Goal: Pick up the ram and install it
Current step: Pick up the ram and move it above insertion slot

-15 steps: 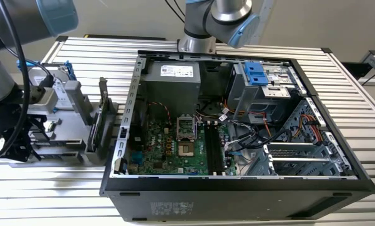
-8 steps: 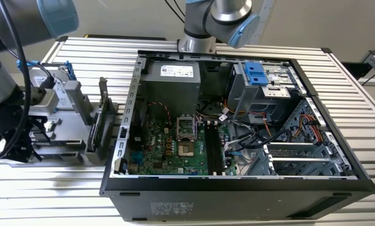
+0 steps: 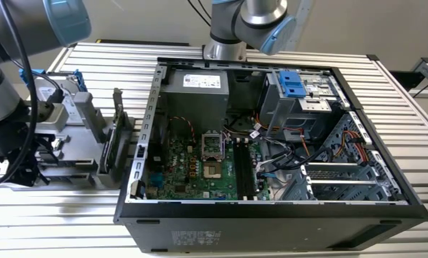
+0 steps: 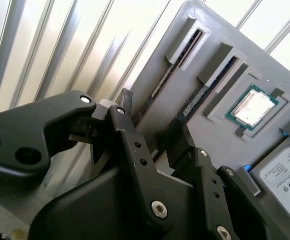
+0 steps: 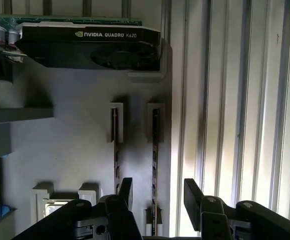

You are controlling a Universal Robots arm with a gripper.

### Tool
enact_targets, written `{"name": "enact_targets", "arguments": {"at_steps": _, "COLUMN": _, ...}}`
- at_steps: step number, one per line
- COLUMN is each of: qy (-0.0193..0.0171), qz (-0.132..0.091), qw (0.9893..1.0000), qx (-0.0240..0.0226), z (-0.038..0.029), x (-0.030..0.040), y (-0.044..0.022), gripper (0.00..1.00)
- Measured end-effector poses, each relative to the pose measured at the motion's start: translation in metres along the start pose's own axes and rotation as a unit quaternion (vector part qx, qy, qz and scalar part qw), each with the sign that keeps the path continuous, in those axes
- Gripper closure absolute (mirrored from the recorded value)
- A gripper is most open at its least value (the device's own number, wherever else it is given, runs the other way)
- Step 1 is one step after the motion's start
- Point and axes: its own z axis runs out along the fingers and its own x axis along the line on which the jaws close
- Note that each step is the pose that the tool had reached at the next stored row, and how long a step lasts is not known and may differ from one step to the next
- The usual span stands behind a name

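Jaws of my end effector (image 5: 158,184) stand wide and hold nothing. In both wrist views I see the ram (image 5: 154,145) standing on its edge in a slot of the grey holder (image 5: 75,130). It runs straight into the gap between my two fingers (image 5: 126,189), one finger on each side, neither touching it as far as I can make out. This stick is the one nearest the holder's outer edge, just beside the pale slats of the bench (image 5: 224,100). A second stick (image 5: 116,150) stands parallel in the neighbouring slot, outside the gap. Further along the holder a graphics card (image 5: 90,45) sits on edge. A processor (image 4: 252,107) lies flat in its recess beyond the second stick, with a hard drive (image 4: 284,175) near it.

In the exterior view my arm (image 3: 6,107) hangs over the holder at the exterior view's left, on the slatted bench. The open computer case (image 3: 271,215) lies beside it, toward the exterior view's right, with the green motherboard (image 3: 188,172) on its floor. The long black slots (image 3: 243,169) on that board are well apart from the ram.
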Motion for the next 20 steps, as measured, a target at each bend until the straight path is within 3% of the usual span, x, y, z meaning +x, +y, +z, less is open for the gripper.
{"name": "enact_targets", "arguments": {"at_steps": 8, "qy": 0.0001, "qz": 0.000, "qw": 1.0000, "qx": -0.0001, "z": 0.0040, "x": 0.0057, "y": 0.0002, "gripper": 0.00}}
{"name": "enact_targets", "arguments": {"at_steps": 20, "qy": 0.0000, "qz": 0.000, "qw": 1.0000, "qx": 0.0000, "z": 0.0133, "x": 0.0060, "y": 0.0002, "gripper": 0.00}}
